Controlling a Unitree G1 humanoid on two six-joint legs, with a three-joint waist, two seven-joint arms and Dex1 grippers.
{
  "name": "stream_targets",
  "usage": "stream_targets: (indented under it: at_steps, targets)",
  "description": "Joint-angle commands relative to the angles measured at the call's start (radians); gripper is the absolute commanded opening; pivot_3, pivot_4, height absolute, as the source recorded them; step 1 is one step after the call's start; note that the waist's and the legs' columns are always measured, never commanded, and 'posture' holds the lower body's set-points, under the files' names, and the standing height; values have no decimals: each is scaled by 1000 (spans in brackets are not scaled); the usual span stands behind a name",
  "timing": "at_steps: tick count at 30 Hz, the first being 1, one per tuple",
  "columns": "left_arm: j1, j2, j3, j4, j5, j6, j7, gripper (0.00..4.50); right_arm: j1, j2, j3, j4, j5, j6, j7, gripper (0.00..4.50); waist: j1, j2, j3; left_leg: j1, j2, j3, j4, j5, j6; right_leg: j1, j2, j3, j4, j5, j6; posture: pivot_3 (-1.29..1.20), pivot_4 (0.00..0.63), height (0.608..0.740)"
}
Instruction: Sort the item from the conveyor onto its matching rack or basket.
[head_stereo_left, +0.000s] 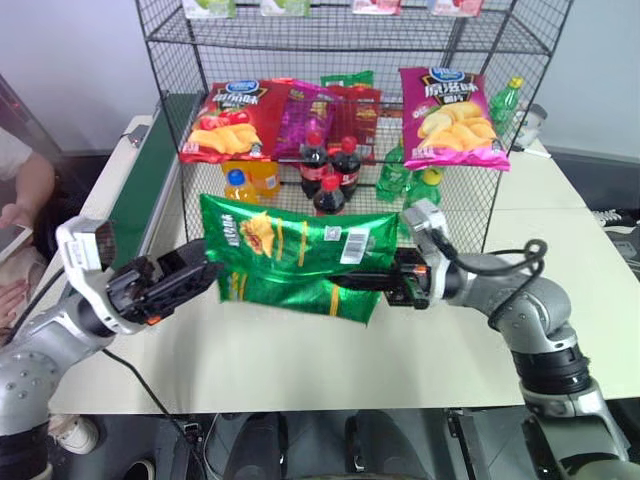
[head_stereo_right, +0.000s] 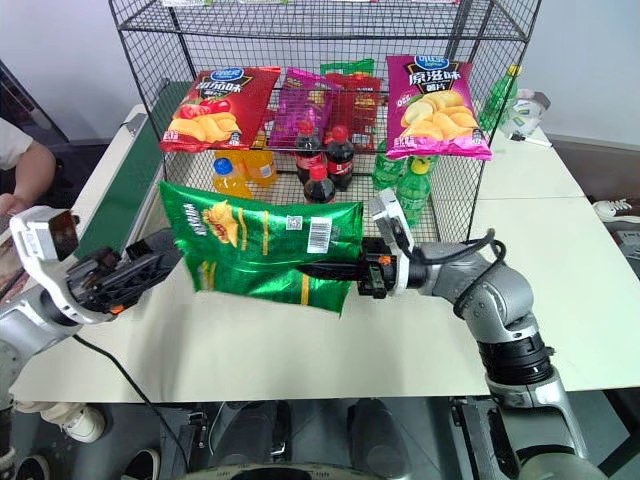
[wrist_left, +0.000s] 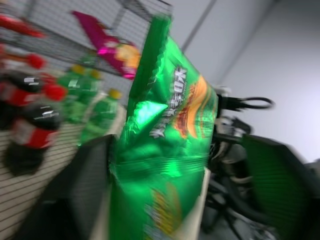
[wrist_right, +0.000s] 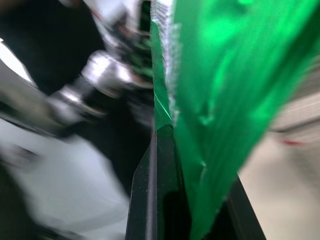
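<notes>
The right pincer (head_stereo_right: 340, 270) is pressed together on the green crisp bag (head_stereo_right: 262, 252), pinching it near the sealed end by the barcode. The right wrist view shows the foil trapped between the two black fingers. This grip lets the bag hang broadside in the air above the desk (head_stereo_right: 560, 290), with its printed face toward the camera and its long axis running away from the pincer toward the robot's left.

The left pincer (head_stereo_left: 190, 272) stands spread at the bag's far end. Its fingers sit beside the foil, one on each side in the left wrist view, and do not clamp it. Judged from this, the bag's weight rests on the right pincer alone, as in a handover between the arms.

Beyond the bag, directly ahead of both pincers, stands the black wire-mesh rack (head_stereo_left: 470, 60). Its middle tier holds a red crisp bag (head_stereo_left: 228, 124) and a magenta-pink crisp bag (head_stereo_left: 450, 118), with cola bottles (head_stereo_left: 330, 170) below. The dark-green conveyor (head_stereo_left: 150, 170) runs along the desk's edge, outboard of the left pincer.

The next move is probably a lift toward the crisp tier.
</notes>
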Motion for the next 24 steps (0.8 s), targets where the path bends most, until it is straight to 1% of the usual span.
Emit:
stream_targets:
  at_steps: [1,2,4,5,6,7,8,9,11,12,15,18,19,21,24]
  targets:
    - [2,-21,71,26,89,-109,1,4455,-18,-23,-17,-115,-148,-233,-12,0,2,0,0,0,0,0,0,0,0,0,0,0,0,0,0,0,150,739]
    - [5,-23,77,33,109,-126,0,4455,-31,-30,-25,-142,-158,-252,-18,0,2,0,0,0,0,0,0,0,0,0,0,0,0,0,0,0,150,739]
    - [-5,-37,82,44,149,-170,12,4455,-64,-38,-15,-152,-265,-373,-43,0,3,0,0,0,0,0,0,0,0,0,0,0,0,0,0,0,150,739]
    - [-18,-46,77,53,194,-213,16,4455,-92,-34,-19,-157,-292,-402,-63,0,2,0,0,0,0,0,0,0,0,0,0,0,0,0,0,0,150,739]
    - [-32,-47,73,64,209,-226,15,4455,-123,-38,-6,-132,-405,-512,-107,0,2,0,0,0,-1,0,0,0,0,0,-1,0,0,0,0,0,150,739]
    - [-44,-48,68,73,227,-239,14,4455,-144,-37,-2,-114,-468,-583,-131,0,2,0,0,0,-1,0,0,0,0,0,-1,0,0,0,0,0,150,739]
    - [-60,-51,63,80,249,-259,12,4455,-159,-29,-11,-108,-474,-602,-146,0,2,0,0,0,-1,0,0,0,0,0,-1,-1,0,0,0,0,150,739]
    - [-73,-54,60,85,257,-267,12,4455,-178,-28,-18,-84,-525,-661,-180,0,3,-1,0,0,-1,0,0,0,0,0,-1,-1,0,0,0,0,150,739]
    - [-92,-56,47,96,284,-283,6,4455,-210,-23,-39,-51,-544,-701,-215,0,5,-1,0,0,-1,0,0,0,0,0,-1,-1,0,0,0,0,150,739]
    - [-104,-61,39,105,301,-296,8,4455,-231,-48,-34,-12,-628,-765,-247,0,4,-1,0,0,-1,0,0,0,0,0,-1,-1,0,0,0,0,150,739]
    - [-134,-81,22,125,341,-332,16,4455,-260,-88,-30,70,-793,-892,-341,0,5,-1,0,0,-1,1,0,0,0,0,-2,-1,-1,0,0,0,150,739]
    - [-141,-92,-2,122,381,-360,12,4455,-275,-98,-26,134,-896,-951,-433,0,2,-1,0,0,-1,1,0,0,0,0,-2,-1,-1,0,0,0,150,739]
    - [-141,-97,-6,116,381,-359,15,4455,-283,-99,-25,150,-932,-943,-462,0,0,-1,0,0,-1,1,0,0,0,0,-2,-1,-1,0,0,0,150,739]
    - [-139,-101,-16,107,394,-364,14,4455,-302,-97,3,190,-1056,-897,-529,0,-4,-1,0,0,-1,1,0,0,0,0,-2,-1,0,0,0,0,150,739]
    - [-131,-101,-34,104,425,-380,10,4455,-325,-80,58,214,-1190,-852,-580,0,-5,-1,0,0,-1,1,0,1,-1,-1,-2,0,1,0,0,0,150,739]
